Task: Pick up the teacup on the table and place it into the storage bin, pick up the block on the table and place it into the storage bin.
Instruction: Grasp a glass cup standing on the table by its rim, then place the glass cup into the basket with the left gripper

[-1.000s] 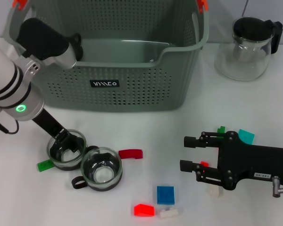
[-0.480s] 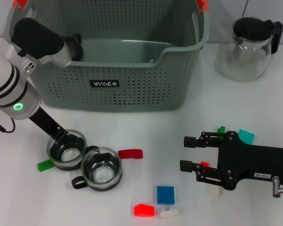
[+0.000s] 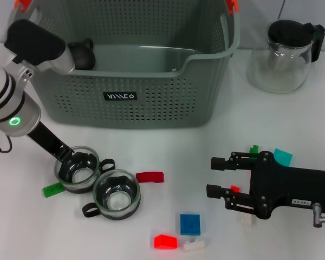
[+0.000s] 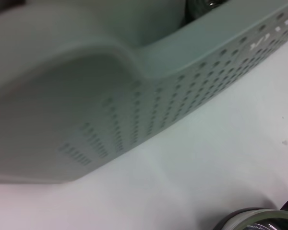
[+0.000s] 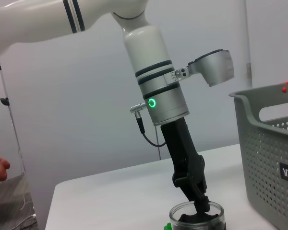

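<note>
Nearest me, loose blocks are scattered on the white surface [image 3: 168,151]: a red block [image 3: 165,241], a white one [image 3: 194,245] beside it, a blue block [image 3: 190,223] just behind. To their right my right gripper [image 3: 218,176] hovers above the surface, fingers apart, nothing between them, pointing left toward the blocks; the blue one lies just left and a little nearer than its tips. That arm is clearly the closer one for the block job.

Over on the left, two glass teacups sit side by side, touching or very nearly. The near teacup [image 3: 116,194] is untouched. My left gripper [image 3: 76,161] reaches down into the far-left teacup [image 3: 76,171], one finger inside the glass wall by the look of the right wrist view; whether the other finger is pressed on the outside I cannot tell, so I won't call the grip closed. The cup stands upright on the surface.

Straight beyond it is the storage bin [image 3: 151,103], open top, wall rising well above the cup. So the cup must go up first, then away from me over that near rim.

Far right, a glass teapot [image 3: 284,54] stands out of the way.
</note>
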`<state>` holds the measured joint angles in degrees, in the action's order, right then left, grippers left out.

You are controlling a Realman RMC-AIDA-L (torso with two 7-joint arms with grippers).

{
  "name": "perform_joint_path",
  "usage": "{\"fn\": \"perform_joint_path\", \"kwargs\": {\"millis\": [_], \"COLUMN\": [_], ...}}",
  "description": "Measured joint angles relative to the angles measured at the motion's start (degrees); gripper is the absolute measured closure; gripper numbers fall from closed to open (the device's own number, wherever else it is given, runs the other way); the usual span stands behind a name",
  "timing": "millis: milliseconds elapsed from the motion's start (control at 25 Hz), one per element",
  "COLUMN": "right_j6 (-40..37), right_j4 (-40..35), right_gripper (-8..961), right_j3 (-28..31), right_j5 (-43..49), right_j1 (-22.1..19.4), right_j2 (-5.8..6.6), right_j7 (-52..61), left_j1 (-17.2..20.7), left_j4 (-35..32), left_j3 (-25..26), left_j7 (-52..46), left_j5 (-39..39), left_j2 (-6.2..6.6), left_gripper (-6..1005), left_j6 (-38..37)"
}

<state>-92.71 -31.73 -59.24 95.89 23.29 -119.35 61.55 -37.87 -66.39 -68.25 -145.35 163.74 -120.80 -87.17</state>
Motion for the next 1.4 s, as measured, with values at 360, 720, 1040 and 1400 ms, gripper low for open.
{"fn": "perform_joint_path", "kwargs": {"millis": [360,720,1040,1400], "right_j6": [-0.18,-0.66,-0.65,-1.29], "right_j4": [0.00,0.01,0.00,0.33], "right_gripper": [390,389,388,390], "right_j3": [0.00,-0.01,0.00,0.76], "right_j5": [0.00,0.00,0.00,-0.45], "right_j1": [0.08,0.24,0.20,-0.94], "right_j2": [0.00,0.00,0.00,0.13], "right_j7": [0.05,0.06,0.06,-2.50], "left_j1": [-0.31,-0.59,-0.89,-7.69], "left_j4": [-0.70,7.01,16.80,16.48], "left_j3": [14.32,32.17,45.29,43.76], "left_j7": [6.69,20.33,29.81,23.15], "left_j5": [-2.40,-16.17,-30.38,-43.42], "left_j2": [0.42,5.62,10.23,10.04], "left_gripper": [952,947,942,937], "left_j6": [-4.70,-15.53,-26.22,-20.76]}}
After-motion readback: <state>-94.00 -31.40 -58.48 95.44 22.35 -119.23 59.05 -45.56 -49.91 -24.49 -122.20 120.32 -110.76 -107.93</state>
